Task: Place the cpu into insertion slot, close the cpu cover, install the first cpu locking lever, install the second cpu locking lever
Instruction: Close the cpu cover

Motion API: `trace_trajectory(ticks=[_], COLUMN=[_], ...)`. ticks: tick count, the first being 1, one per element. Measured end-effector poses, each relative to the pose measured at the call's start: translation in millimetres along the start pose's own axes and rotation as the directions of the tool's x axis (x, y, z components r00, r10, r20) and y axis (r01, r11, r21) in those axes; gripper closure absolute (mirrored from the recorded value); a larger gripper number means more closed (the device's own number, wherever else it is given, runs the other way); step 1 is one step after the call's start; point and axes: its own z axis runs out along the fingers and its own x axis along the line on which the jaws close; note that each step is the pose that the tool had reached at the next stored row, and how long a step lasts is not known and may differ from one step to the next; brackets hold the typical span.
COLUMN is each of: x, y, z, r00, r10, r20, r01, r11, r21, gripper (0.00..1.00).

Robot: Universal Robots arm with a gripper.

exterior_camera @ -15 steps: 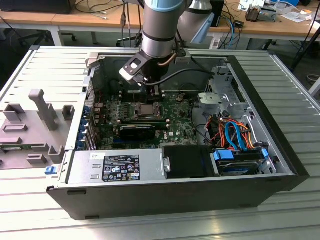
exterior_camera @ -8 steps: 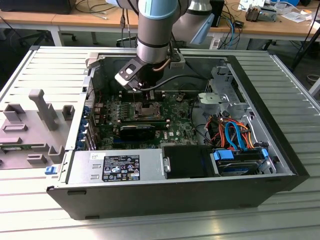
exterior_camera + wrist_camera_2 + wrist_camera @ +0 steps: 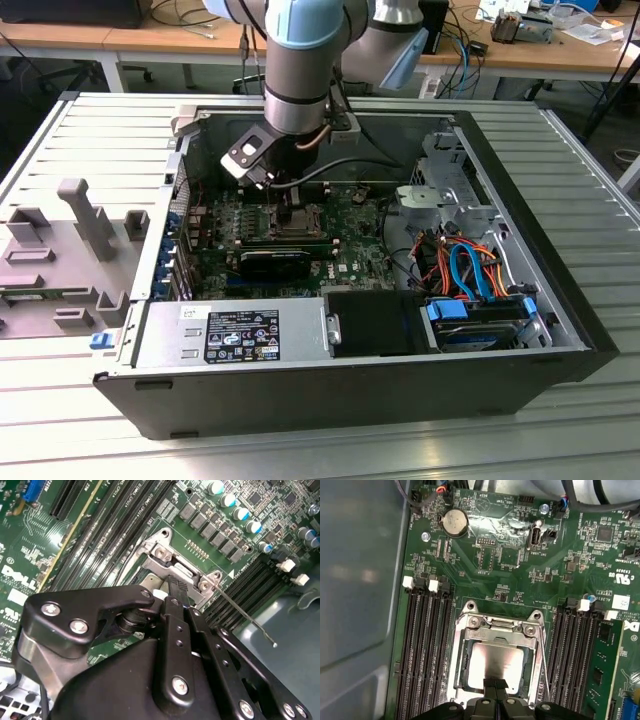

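Gripper runs off the picture's edge, covering the socket's rim beneath it and a strip of the chip.

You are looking at a ribbed metal worktop that is carrying an open computer case, while a grey plastic holder is lying just beside it, toward the exterior view's left.
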Motion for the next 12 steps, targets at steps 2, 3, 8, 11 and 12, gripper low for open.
trace_trajectory(ticks=[2,3,8,11,12], x=[-0.1,-0.1,-0.2,0.0,-0.1], y=[0.0,0.0,0.0,-0.1,-0.2], z=[0.9,1.0,2.8,0.4,-1.7], r00=[1.0,1.0,1.0,1.0,1.0], r10=[0.0,0.0,0.0,0.0,0.0], r20=[0.0002,0.0003,0.0001,-0.0017,-0.0022], r01=[0.0,0.0,0.0,0.0,0.0], r11=[1.0,1.0,1.0,1.0,1.0], r21=[0.0001,0.0002,0.0002,-0.0008,-0.0007], gripper=[0.89,0.89,0.89,0.89,0.89])
